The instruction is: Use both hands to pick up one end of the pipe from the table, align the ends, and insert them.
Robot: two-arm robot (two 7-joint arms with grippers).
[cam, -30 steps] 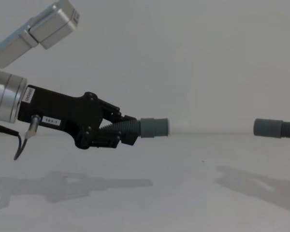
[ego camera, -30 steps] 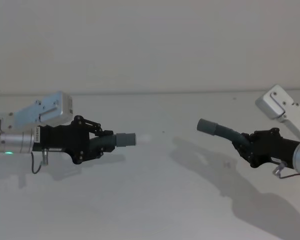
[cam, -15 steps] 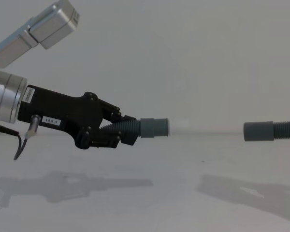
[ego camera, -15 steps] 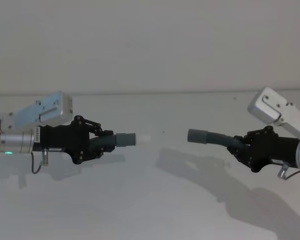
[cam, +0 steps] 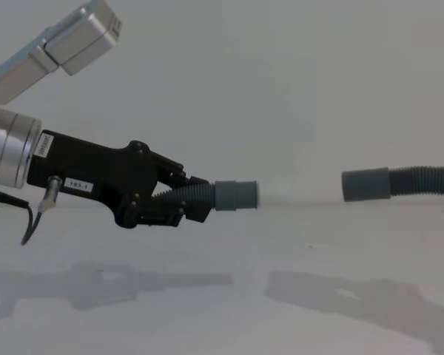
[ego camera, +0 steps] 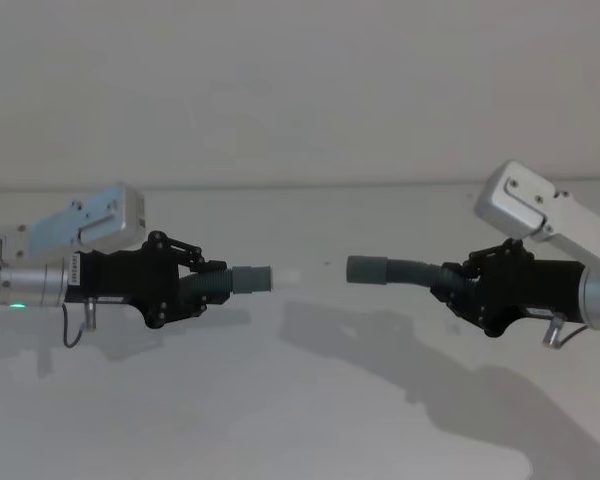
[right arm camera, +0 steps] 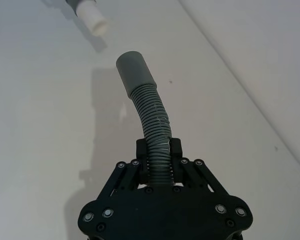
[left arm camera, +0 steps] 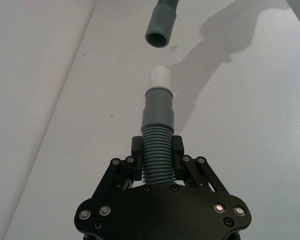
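We hold both pieces of the pipe clear of the table [ego camera: 300,420], the two ends facing each other across an open gap. The left gripper [ego camera: 212,284] has its jaws closed on the corrugated body of the left hose piece [left arm camera: 157,155]; the grey cuff [ego camera: 250,279] and its whitish narrower tip [left arm camera: 160,77] project straight and roughly level toward the middle. The right gripper [ego camera: 448,284] is likewise clamped on the right hose piece [right arm camera: 153,122], which bends between the fingers and its open cuff [ego camera: 367,270].

Step in hand, as we judge it: alignment — both pieces are lifted, and insertion is not yet begun. In the chest view the open cuff [cam: 366,184] sits slightly higher than the left cuff [cam: 235,195]; in the left wrist view its mouth [left arm camera: 161,31] lies near the tip's axis but a little to one side.

The next move calls for lowering and levelling the right piece until the axes coincide, then closing the gap along that line. The flexible hose may let the open cuff deflect on contact, so a slow approach seems advisable.
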